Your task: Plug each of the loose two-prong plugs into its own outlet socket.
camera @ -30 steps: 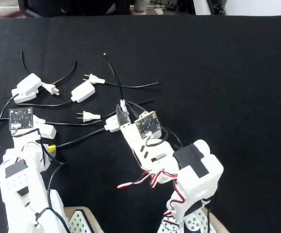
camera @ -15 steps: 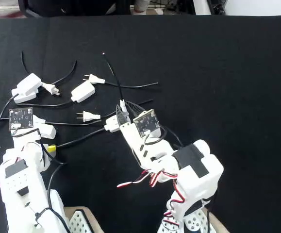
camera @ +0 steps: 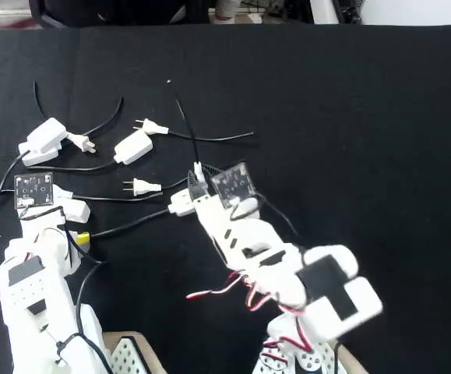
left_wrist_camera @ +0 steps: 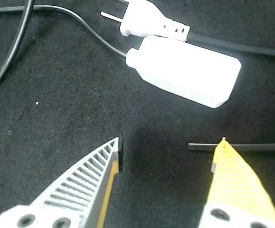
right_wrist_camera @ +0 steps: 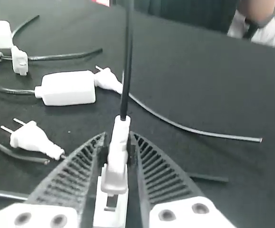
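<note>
Right pincer (right_wrist_camera: 117, 136) grips a plug (right_wrist_camera: 114, 167) near the middle of the bench (camera: 365, 117), I note. Left pincer (left_wrist_camera: 168, 142) gapes wide near a socket (left_wrist_camera: 184, 71), left edge.

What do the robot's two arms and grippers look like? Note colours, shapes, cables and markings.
The left arm and right arm are blocky white plastic with black panels and cables; the right also carries red-and-white wires. The left gripper has one grey and one yellow ribbed, pointed finger; the right gripper has two dark ribbed ones.
</note>
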Action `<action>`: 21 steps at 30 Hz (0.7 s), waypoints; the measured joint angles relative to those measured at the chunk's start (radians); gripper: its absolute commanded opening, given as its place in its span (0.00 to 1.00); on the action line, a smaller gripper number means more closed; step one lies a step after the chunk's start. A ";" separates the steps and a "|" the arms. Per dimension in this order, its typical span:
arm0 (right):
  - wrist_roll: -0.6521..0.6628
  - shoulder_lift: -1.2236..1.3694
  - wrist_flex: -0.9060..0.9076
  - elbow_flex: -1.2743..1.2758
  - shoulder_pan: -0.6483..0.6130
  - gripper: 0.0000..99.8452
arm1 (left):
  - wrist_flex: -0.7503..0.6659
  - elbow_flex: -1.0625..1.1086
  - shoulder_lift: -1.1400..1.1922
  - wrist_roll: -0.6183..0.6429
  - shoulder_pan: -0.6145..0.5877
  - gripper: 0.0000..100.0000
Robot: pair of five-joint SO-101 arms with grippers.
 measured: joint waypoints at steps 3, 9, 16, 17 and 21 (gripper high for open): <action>-0.009 -0.068 0.103 0.003 0.000 0.01 | 0.000 0.000 0.000 0.000 0.000 0.31; -0.012 -0.135 0.141 0.049 0.002 0.01 | 0.000 0.000 0.000 0.000 0.000 0.31; -0.012 -0.180 0.149 0.089 0.002 0.02 | 0.000 0.000 0.000 0.000 0.000 0.31; -0.012 -0.180 0.152 0.089 0.002 0.02 | 0.000 0.000 0.000 0.000 0.000 0.31; -0.011 -0.180 0.153 0.089 0.002 0.02 | 0.000 0.000 0.000 0.000 0.000 0.31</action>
